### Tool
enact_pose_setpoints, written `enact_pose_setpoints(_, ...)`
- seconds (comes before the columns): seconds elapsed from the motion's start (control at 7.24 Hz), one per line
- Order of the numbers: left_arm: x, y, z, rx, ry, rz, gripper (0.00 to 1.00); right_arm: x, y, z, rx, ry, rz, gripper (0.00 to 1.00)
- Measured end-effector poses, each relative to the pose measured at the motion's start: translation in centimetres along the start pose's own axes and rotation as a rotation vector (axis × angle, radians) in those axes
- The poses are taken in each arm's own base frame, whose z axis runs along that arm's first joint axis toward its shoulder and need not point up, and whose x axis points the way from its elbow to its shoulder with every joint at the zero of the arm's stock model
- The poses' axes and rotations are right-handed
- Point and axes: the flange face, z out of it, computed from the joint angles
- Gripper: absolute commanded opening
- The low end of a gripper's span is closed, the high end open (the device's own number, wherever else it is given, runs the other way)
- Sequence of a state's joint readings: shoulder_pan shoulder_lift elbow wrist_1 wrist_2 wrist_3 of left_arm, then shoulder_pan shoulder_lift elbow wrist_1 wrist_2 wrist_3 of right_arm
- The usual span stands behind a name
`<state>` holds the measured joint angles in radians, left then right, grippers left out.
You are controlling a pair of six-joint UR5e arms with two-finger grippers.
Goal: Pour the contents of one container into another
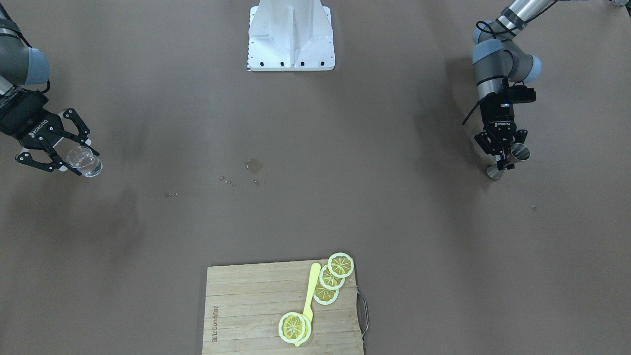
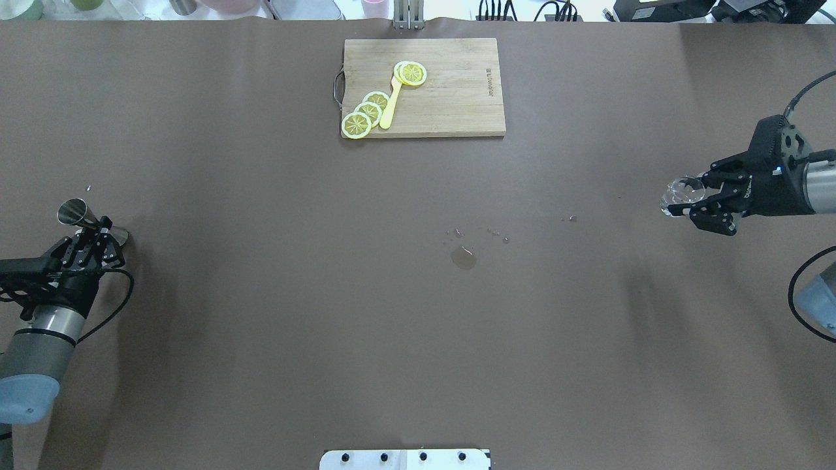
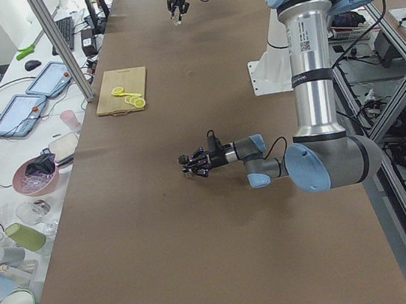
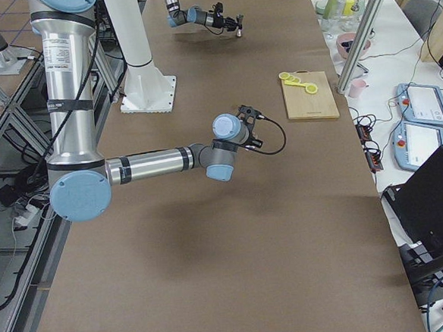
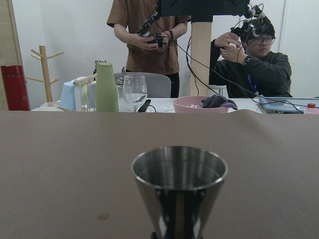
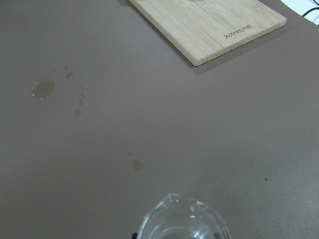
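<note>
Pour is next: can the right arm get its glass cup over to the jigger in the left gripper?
Probably not alone. Only a puddle lies between, yet the cup in the right gripper and the jigger in the left gripper sit at opposite table ends; both arms likely must meet midway.

Left arm point(image 2: 40, 339): came in at the left end of the table point(image 2: 418, 313), forearm reaching forward, wrist set low near the surface. Left gripper point(image 2: 98, 230): fingers drawn narrow, clamped on the waist of the jigger point(image 2: 70, 211). Right arm point(image 2: 819, 192): came in at the right end, wrist pointed inward toward the table's middle and angled downward. Right gripper point(image 2: 686, 199): fingers set wider, closed around the glass cup point(image 2: 682, 189), which sat between the fingertips. The two grippers were well apart, at opposite ends of the table.
</note>
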<state>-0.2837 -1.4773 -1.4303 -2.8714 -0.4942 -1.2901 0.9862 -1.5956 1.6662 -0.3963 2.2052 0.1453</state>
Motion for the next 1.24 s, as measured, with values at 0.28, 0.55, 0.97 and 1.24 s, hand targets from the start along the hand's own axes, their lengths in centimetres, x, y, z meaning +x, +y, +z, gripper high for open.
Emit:
enact_pose_setpoints(0.28,1.1,-1.0,-0.3,0.002,0.016,-0.029,0.0,0.1,-2.2,-0.3,0.001,0.005,-0.074,0.0)
enact_pose_setpoints(0.55,3.1,-2.2,-1.0,-0.041,0.057,-0.044,0.0,0.0,-3.8,-0.2,0.017,0.003,-0.108,0.0)
enact_pose_setpoints(0.97,6.8,-5.0,-2.3,-0.11,0.168,0.165,0.0,0.1,-5.8,0.1,0.009,0.006,-0.104,0.0)
enact_pose_setpoints(1.24,9.4,-7.3,-2.7,-0.141,0.254,0.221,0.0,0.0,-6.3,0.4,0.0,0.007,-0.098,0.0)
